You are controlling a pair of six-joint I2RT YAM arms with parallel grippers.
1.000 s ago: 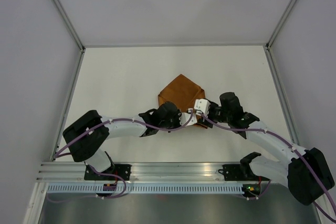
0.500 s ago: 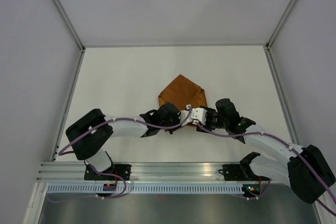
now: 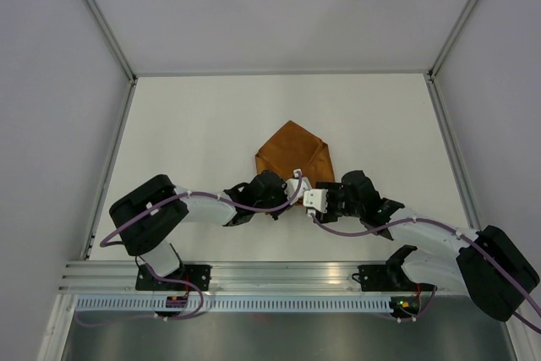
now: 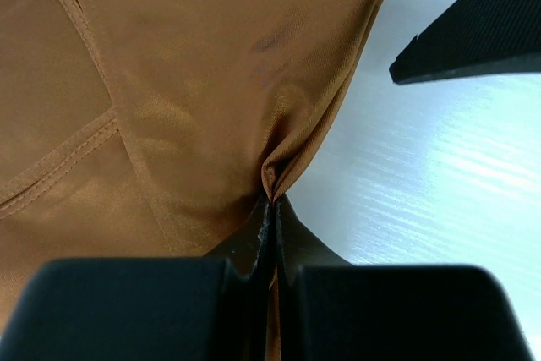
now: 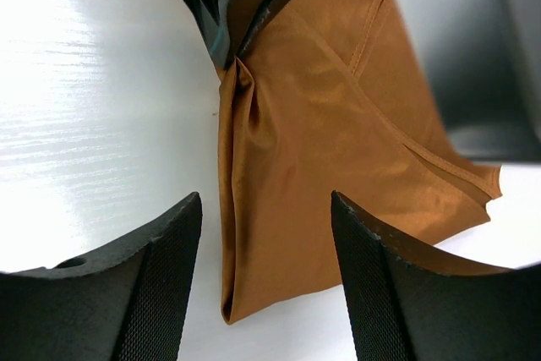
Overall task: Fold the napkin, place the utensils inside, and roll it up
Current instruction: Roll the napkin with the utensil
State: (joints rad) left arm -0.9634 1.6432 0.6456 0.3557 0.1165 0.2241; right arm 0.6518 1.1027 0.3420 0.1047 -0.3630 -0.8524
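The rust-brown napkin (image 3: 292, 154) lies folded at mid-table, its near edge under both grippers. My left gripper (image 3: 286, 193) is shut on a pinched fold of the napkin (image 4: 211, 82), the cloth bunching at its fingertips (image 4: 270, 202). My right gripper (image 3: 308, 192) is open and faces the left one. Its fingers (image 5: 169, 268) straddle a folded corner of the napkin (image 5: 313, 175) without touching it. The left gripper's tip (image 5: 226, 14) shows at the top of the right wrist view. The fork is hidden or out of view.
White tabletop (image 3: 194, 124) surrounds the napkin, with grey walls and metal frame posts (image 3: 114, 158) at the left and right sides. The arm bases sit on the rail (image 3: 279, 281) at the near edge.
The right gripper has pulled back toward the near edge and a little left, lower over the napkin's near corner. The left gripper stayed shut on the cloth and shifted slightly nearer.
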